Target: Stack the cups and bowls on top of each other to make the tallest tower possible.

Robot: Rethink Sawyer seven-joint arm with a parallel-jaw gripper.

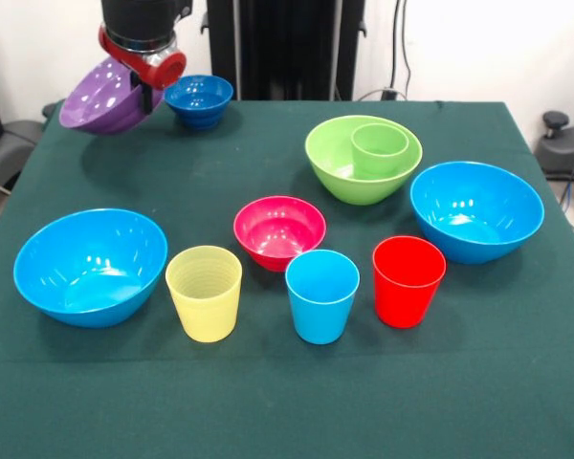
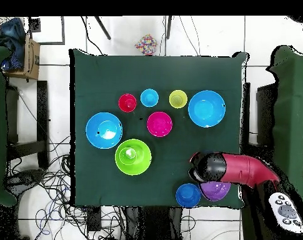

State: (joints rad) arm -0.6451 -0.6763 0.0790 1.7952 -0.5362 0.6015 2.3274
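Observation:
My gripper (image 1: pixel 145 96) hangs over the table's far left corner, shut on the rim of the wide purple bowl (image 1: pixel 98 98), which is tilted and off the cloth. Just right of it sits the small dark blue bowl (image 1: pixel 199 100). The lime green bowl (image 1: pixel 337 177) holds the green cup (image 1: pixel 380 148) upright inside it. Two large light blue bowls (image 1: pixel 91 266) (image 1: pixel 476 210) stand left and right. The pink-red bowl (image 1: pixel 279 229) is in the middle. Along the front stand the yellow cup (image 1: pixel 204 292), the light blue cup (image 1: pixel 321 295) and the red cup (image 1: pixel 408 280).
A dark green cloth (image 1: pixel 287 402) covers the table. In the overhead view the red arm (image 2: pixel 241 170) reaches in over the table's right lower corner, above the purple bowl (image 2: pixel 215 191). A white remote (image 2: pixel 285 212) and cables lie on the floor beside the table.

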